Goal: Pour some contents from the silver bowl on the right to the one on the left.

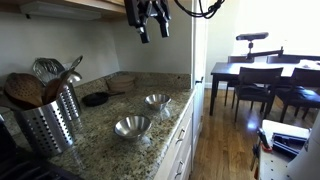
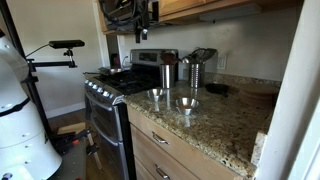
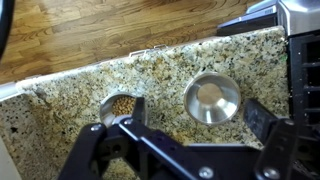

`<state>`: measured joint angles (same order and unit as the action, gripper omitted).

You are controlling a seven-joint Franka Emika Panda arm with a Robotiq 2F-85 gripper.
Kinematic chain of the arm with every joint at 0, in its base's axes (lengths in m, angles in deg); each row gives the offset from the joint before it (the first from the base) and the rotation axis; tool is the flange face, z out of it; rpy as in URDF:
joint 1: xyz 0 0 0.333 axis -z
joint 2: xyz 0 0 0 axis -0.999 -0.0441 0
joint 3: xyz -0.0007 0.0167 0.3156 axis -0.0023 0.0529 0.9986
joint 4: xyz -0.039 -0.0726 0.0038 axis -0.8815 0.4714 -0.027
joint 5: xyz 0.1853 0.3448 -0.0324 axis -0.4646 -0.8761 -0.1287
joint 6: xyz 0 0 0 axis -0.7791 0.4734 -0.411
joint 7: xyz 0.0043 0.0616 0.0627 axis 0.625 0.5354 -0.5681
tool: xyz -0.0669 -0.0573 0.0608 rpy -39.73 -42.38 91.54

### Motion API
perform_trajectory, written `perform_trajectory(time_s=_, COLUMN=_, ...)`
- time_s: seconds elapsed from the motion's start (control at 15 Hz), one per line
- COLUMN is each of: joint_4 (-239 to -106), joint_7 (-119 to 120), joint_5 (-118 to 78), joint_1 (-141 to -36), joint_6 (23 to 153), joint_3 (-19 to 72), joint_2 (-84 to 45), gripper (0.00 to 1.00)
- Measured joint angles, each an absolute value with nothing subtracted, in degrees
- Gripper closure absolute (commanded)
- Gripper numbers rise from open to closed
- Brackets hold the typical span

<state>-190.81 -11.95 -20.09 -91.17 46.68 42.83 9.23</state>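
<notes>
Gripper [image 3: 188, 128] spread wide, nothing held, raised well above filled bowl [image 3: 120, 104] and empty bowl [image 3: 212, 98], neither touched.

No text, label, brand, number or sign can be read in any of the views. In an exterior view, the stove control panel [image 2: 155, 57] is shown too small and too blurred for any marking to be made out.
</notes>
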Motion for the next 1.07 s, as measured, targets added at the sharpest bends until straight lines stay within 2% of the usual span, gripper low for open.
perform_trajectory(time_s=1.07, joint_4=-197.8, joint_7=-14.6, joint_5=-11.3, joint_1=-88.7, joint_6=51.1, joint_3=36.6, joint_2=8.3, gripper=0.0)
